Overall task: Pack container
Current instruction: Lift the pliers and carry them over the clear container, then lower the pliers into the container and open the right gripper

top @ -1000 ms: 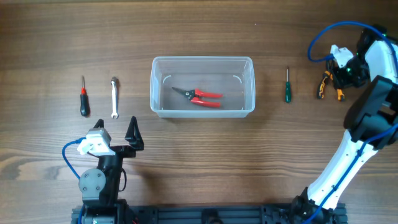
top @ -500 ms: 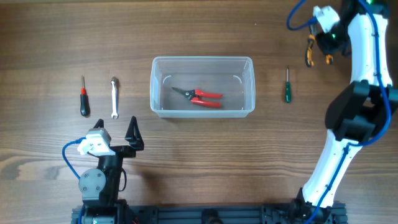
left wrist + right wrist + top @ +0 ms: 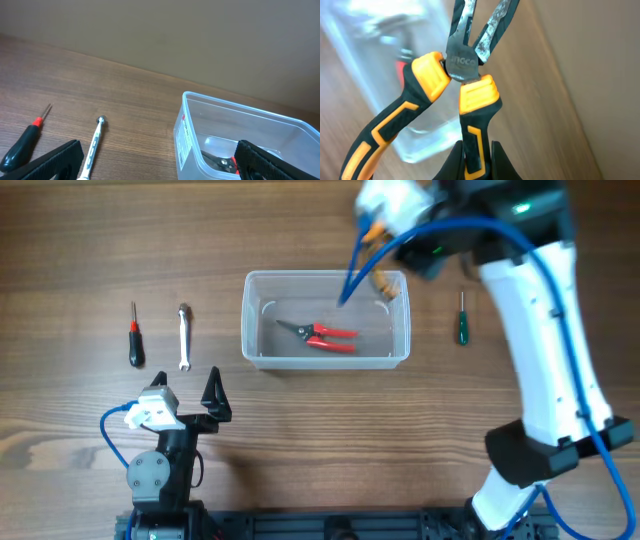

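Right gripper [image 3: 478, 152], clamped firmly on one handle of yellow-and-black steel pliers [image 3: 457, 70], hangs over the 1 o'clock corner of the clear rectangular plastic container [image 3: 300, 275], mid-table, long axis 9-to-3 o'clock, nearer this arm.

Container [image 3: 325, 361] mid-tabletop [image 3: 300, 440], tools on both sides.
Cutters [image 3: 325, 335] lie inside it; wrench [image 3: 184, 337] and far-left screwdriver [image 3: 135, 340] to its left; right-hand screwdriver [image 3: 462, 322] to its right.

in my right wrist view the pliers [image 3: 462, 67] lose their tips past the top edge, and the tub [image 3: 375, 45] behind is a blur. overhead, my blurred right arm [image 3: 530, 310] reaches the tub's far right corner.
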Motion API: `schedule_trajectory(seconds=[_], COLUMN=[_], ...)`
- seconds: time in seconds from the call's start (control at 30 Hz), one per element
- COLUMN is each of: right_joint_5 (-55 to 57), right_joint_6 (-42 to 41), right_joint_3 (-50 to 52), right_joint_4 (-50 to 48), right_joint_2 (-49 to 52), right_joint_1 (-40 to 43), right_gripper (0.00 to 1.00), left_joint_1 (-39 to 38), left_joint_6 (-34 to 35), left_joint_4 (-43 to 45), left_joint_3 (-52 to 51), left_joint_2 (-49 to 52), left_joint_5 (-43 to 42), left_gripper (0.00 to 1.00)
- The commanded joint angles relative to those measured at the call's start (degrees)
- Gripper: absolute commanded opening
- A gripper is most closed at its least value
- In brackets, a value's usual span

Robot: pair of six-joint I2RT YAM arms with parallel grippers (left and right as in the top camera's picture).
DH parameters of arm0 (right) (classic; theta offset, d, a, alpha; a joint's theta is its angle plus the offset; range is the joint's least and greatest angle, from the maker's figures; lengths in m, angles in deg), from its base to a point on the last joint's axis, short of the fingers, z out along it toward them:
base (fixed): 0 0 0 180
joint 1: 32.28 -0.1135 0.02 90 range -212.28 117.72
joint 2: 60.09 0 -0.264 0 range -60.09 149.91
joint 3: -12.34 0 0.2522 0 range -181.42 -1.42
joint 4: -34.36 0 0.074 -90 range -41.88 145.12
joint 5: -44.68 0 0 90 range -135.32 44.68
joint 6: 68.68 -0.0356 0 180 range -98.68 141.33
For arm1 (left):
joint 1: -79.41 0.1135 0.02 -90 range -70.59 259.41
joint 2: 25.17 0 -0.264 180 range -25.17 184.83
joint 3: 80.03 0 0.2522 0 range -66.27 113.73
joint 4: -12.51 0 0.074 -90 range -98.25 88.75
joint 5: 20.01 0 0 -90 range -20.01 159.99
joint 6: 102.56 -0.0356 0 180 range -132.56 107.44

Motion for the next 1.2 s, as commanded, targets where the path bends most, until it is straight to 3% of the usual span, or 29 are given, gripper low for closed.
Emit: schedule_trajectory(seconds=[0.0,0.33,0.77,1.17], right_joint_5=[-4.4,-4.9,-8.1,-10.1], right_joint_6=[2.5,2.5,2.3,1.7], right_joint_3=[3.4,10.2,10.3,10.6], right_joint_4=[0.1,-7.3,-8.6,-9.2], right_joint_2=[1.2,6.0,18.1,22.9], right_joint_1=[-3.2,-5.5,-5.5,-5.5], right_gripper=[0.04,0.04,0.05,0.05], left_joint_1=[0.3,0.3,0.3,0.3], left_joint_6=[0.5,0.5,0.5,0.5], left_joint_4=[-0.3,-0.3,-0.3,-0.3], left_joint_3=[-0.3,-0.3,-0.3,-0.3], left_joint_2=[-0.3,-0.3,-0.3,-0.3], left_joint_5=[0.1,0.1,0.1,0.1], left_gripper=[1.00,1.00,1.00,1.00])
